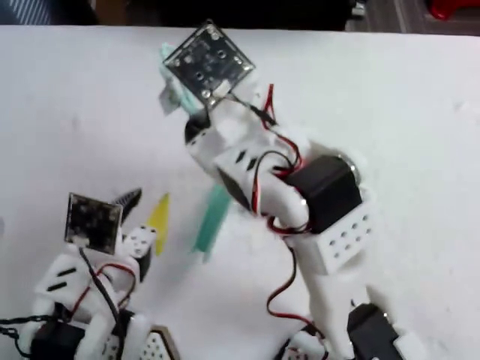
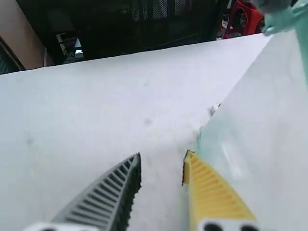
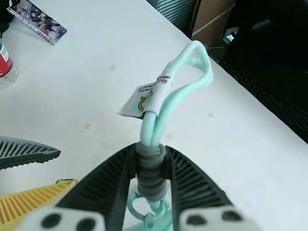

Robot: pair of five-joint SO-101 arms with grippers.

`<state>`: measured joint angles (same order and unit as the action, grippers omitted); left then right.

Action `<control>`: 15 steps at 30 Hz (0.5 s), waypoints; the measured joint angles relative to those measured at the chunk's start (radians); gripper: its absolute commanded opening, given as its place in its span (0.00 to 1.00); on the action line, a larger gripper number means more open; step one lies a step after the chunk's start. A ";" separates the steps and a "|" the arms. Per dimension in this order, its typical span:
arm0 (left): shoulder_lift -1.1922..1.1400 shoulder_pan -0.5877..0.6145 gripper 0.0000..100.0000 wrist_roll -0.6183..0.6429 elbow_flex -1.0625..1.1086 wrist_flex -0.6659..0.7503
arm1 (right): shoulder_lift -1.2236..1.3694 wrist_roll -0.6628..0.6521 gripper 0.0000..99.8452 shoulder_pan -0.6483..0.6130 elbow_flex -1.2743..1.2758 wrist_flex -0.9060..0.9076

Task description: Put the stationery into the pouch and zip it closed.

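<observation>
Pouch [image 1: 210, 221] lying mid-frame on desk [image 1: 90, 112], mostly hidden under right arm. Right tool [image 3: 151, 161] clenching pouch's strap [image 3: 150, 127]. Left tool [image 2: 161, 168] gaping at lower left, just beside pouch edge.

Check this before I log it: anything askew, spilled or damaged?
Nothing looks spilled or damaged. The mint-green cord loop with a white paper tag sticks up only because the right gripper is shut on its grey ribbed collar.
</observation>
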<state>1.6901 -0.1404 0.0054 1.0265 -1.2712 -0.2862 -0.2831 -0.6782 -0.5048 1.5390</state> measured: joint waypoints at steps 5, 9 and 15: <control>0.002 0.040 0.30 0.000 -0.109 -0.043 | 0.000 0.000 0.02 0.021 0.002 -0.100; 0.002 0.041 0.33 0.000 -0.206 -0.089 | 0.008 0.000 0.02 0.021 0.002 -0.176; 0.002 -0.138 0.32 0.000 -0.256 -0.104 | 0.137 0.002 0.02 0.020 0.002 -0.218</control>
<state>1.6916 -0.2785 0.0054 0.7702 -1.3755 -0.1496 -0.2816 -0.6582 -0.5033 1.3211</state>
